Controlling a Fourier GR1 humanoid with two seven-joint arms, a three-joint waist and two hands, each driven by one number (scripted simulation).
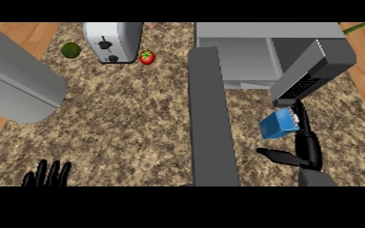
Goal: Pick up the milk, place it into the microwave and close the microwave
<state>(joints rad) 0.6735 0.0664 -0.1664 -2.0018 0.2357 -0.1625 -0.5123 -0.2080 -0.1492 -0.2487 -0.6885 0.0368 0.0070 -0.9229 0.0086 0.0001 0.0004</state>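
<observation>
Where it shows beside the right hand (308, 150), milk (276, 125), tilted blue carton.

- We are finding the microwave (242, 53) standing at the back right of the counter (121, 116), its door (210, 121) reaching toward the front.
- We are seeing the milk (278, 124) just right of that door (right hand (308, 149) alongside).
- We are seeing the toaster (113, 41) at the back left, between a round fruit (70, 49) and a tomato (147, 57).

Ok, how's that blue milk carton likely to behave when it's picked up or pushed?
The milk carton looks boxy with flat sides, so it probably won't roll. It appears tilted beside the right hand, so it may tip easily. Smooth faces could be slippery.
</observation>
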